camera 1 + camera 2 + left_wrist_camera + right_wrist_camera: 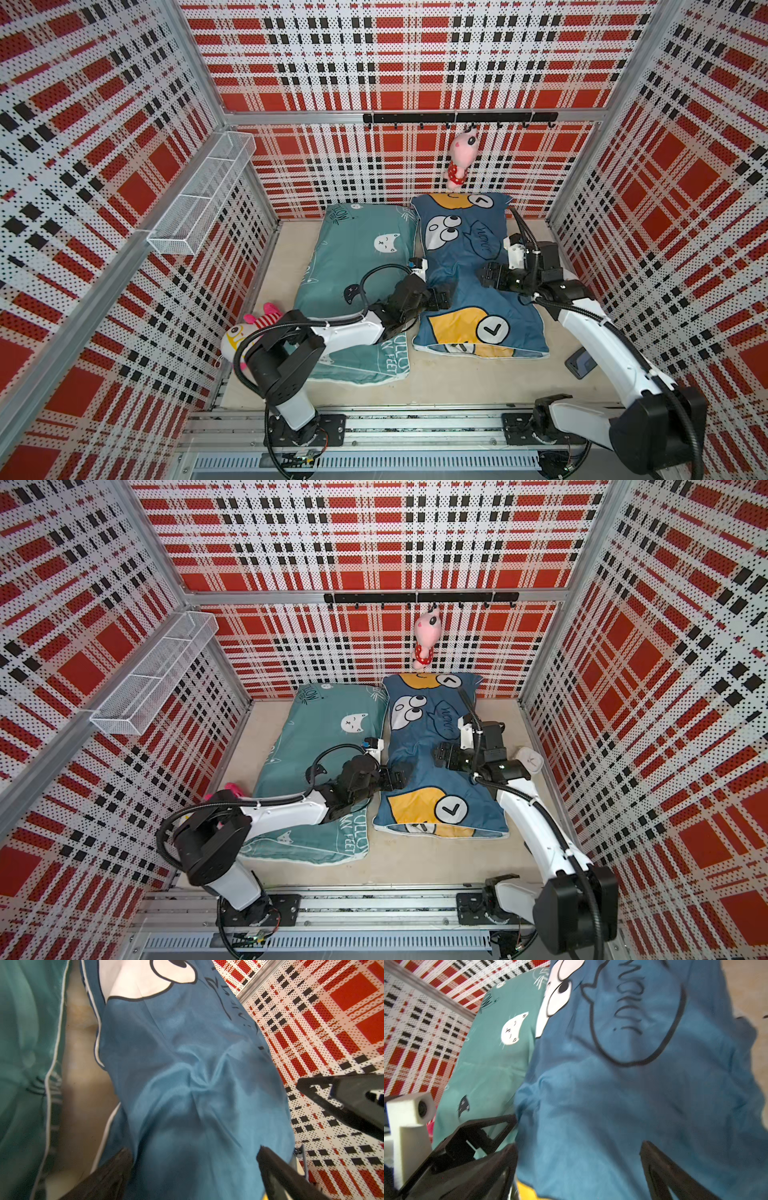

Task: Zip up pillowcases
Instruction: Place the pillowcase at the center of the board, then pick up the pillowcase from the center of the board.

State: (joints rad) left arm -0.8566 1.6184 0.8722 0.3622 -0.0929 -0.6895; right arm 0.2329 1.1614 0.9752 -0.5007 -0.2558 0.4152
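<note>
We found both pillowcases side by side on the floor of the cell, long axes running from the robot base toward the back wall. The teal pillowcase [353, 270] lay on the robot's left; the blue pillowcase [461, 266] lay just beside it on the right, its far short end against the back wall, its near short end toward the base.

The left gripper [441, 300] sat at the blue case's left edge, mid-length, jaws spread and holding nothing; the left wrist view showed both fingers [116, 1169] clear of the cloth, with a pinched crease between them. The right gripper [484, 275] hovered over the case's middle from the other side, jaws likewise apart and empty.

The near short end of the blue case appeared to gape, showing pale lining, so the zipper probably ran there, though we could not make out a slider.

Judgement for the step: locate the slider first, pin the fabric taut beside it with one gripper, pull along the seam with the other, keeping the cloth flat so nothing snags
</note>
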